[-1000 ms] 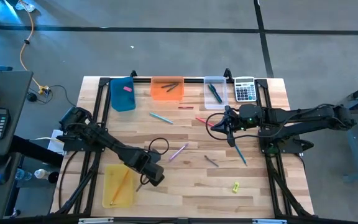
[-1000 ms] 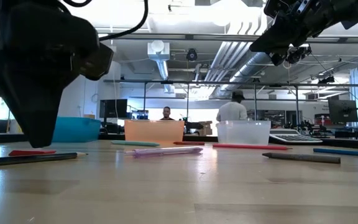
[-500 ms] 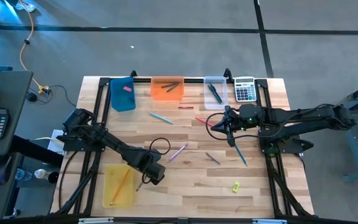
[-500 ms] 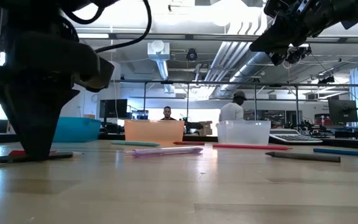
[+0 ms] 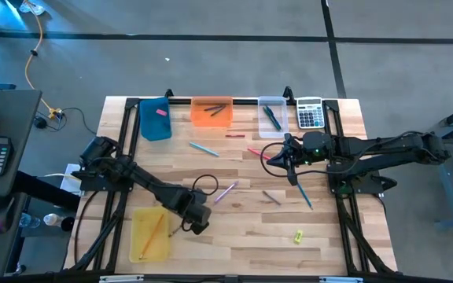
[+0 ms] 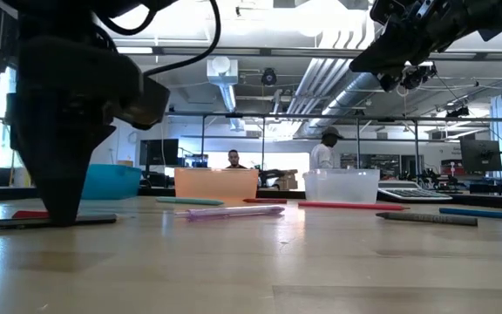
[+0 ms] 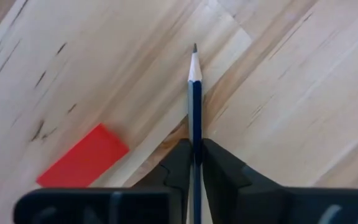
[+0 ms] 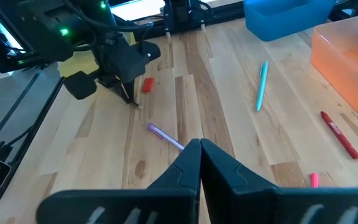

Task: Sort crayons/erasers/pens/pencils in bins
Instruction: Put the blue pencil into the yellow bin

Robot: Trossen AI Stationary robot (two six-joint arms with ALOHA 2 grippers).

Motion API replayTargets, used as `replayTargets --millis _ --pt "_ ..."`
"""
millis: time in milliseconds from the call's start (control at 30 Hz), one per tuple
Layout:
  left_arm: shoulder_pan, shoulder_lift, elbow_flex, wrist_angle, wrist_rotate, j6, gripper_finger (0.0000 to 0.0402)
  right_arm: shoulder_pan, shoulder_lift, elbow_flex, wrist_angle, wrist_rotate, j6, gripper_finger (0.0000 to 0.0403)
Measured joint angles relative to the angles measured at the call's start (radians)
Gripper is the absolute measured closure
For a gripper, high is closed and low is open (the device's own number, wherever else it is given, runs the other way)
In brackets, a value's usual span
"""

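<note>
At the lower left of the high view, the yellow bin [image 5: 149, 234] sits on the table [image 5: 234, 236]. Just right of it, the left gripper [image 7: 194, 155] is pinched on a dark blue pencil [image 7: 194, 93] lying on the wood, with a red eraser [image 7: 82, 157] close beside it. At middle right, the right gripper [image 5: 288, 161] hangs above the table, squeezed closed and holding nothing.

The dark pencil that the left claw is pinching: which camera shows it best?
The left wrist view: the dark pencil fills it, sharpened tip and all, pinched in the left gripper. The low view shows a thin line on the table; high and right wrist views barely show it.
</note>
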Motion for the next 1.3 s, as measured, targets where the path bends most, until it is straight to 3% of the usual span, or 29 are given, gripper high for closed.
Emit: replayTargets --millis 267,933,1300 --pt "0.013 -0.005 0.029 -0.02 0.012 0.069 0.0394 0.0 0.0 0.0 0.001 0.0 -0.015 0.0403" --pt "0.015 -0.059 0.037 0.065 -0.008 0.005 0.0397 0.0 0.0 0.0 0.009 0.001 -0.016 0.0403" --pt "0.006 -0.199 0.039 -0.041 -0.012 -0.113 0.0397 0.0 0.0 0.0 0.013 0.001 -0.016 0.0403"
